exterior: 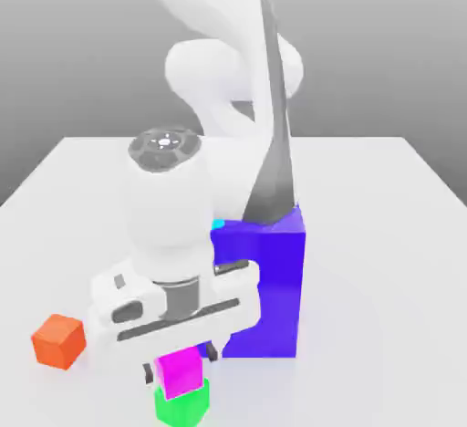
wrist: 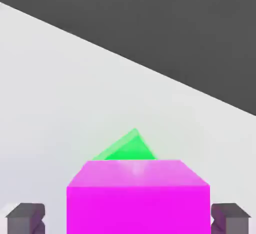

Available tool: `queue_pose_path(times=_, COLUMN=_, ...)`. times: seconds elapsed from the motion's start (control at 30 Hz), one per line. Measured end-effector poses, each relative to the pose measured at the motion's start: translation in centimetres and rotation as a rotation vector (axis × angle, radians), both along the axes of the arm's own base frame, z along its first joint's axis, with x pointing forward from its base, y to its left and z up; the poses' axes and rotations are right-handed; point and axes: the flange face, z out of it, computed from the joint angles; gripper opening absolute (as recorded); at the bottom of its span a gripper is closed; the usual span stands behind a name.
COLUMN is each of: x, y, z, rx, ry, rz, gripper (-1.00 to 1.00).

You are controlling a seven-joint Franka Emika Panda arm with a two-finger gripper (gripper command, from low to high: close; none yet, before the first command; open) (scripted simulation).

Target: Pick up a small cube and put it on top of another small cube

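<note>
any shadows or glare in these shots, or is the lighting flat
Exterior view: soft, even light, no glare; the blue-purple block has a darker shaded face, and the table carries only faint shading. Hand view: the magenta cube and green cube look flatly lit, with no hard shadows.

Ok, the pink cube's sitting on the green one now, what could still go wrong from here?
1. The magenta cube sits turned relative to the green cube: in the hand view a green corner sticks out behind it, so the stack may be off-centre.
2. The open gripper has its fingers flanking the magenta cube; a sideways retreat could knock it off.
3. The big blue block stands close beside the hand, leaving little room.
</note>
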Motion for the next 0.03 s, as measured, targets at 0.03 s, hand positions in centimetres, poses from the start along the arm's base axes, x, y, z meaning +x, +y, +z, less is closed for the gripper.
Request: queue_pose_path(times=0.03, x=-0.04, y=-0.02, z=-0.74, rx=0.000, ry=0.000, rz=0.000, gripper=1.00)
